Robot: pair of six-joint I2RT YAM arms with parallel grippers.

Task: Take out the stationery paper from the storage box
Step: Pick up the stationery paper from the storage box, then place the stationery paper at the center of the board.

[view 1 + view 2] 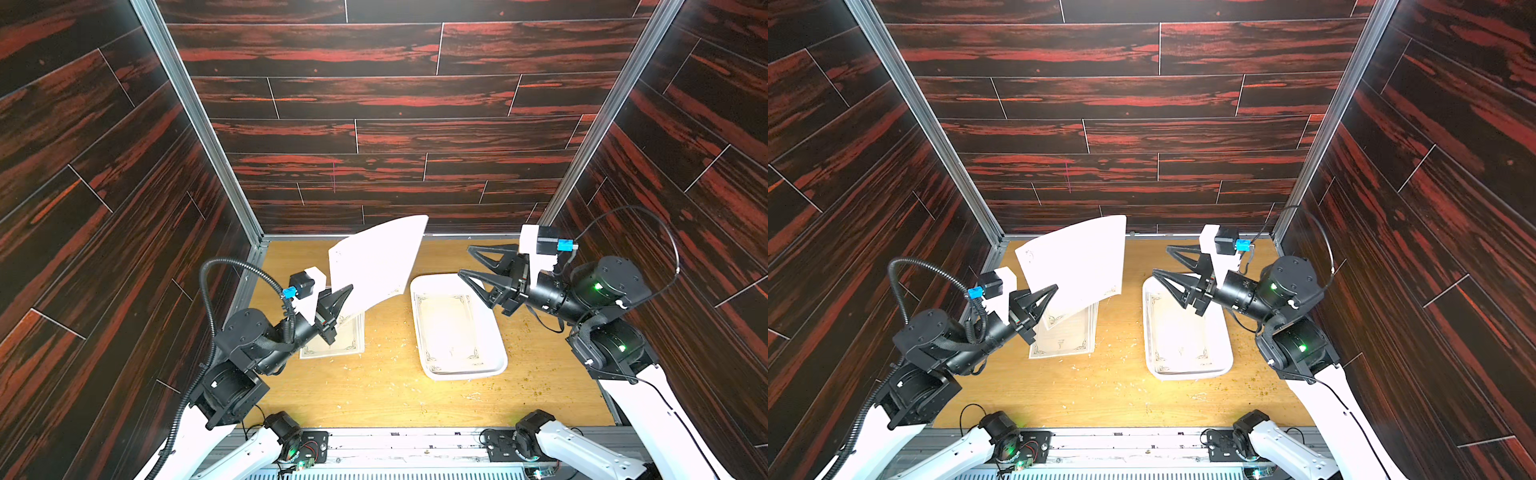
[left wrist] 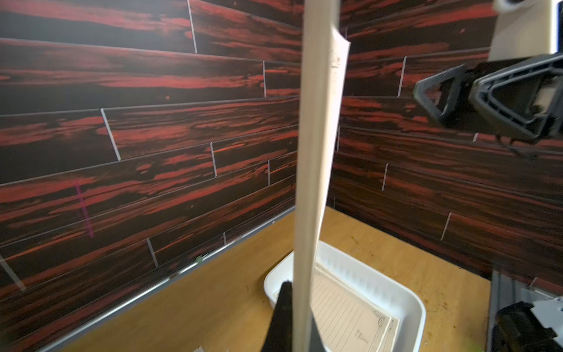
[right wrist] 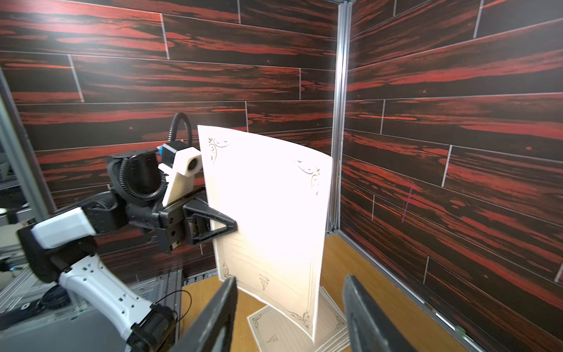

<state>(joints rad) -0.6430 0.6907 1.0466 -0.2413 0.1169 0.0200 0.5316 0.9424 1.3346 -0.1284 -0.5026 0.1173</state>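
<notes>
1. The left gripper [image 1: 348,289] has its jaws pressed together on the left edge of one sheet of stationery paper [image 1: 376,264]. The sheet stands clear of the table, bowed, rising toward 1 o'clock.
2. The right gripper [image 1: 464,262] has its jaws spread wide with nothing between them. It hangs over the storage box's 1 o'clock corner, hiding it, and points to 9 o'clock.
3. Glare washes out the held sheet's middle in the right wrist view; the left wrist view shows it nearly edge-on.
4. The storage box [image 1: 465,374] lies on the wooden table [image 1: 374,399]. More sheets [image 1: 449,328] lie flat inside it, their number unclear.
5. At 9 o'clock of the box, apart from it, lies a stack [image 1: 343,343] of paper. The held sheet and left gripper hide its far end, and its sheets cannot be counted.
6. Count: two grippers, one box, one lifted sheet, two lying piles.
</notes>
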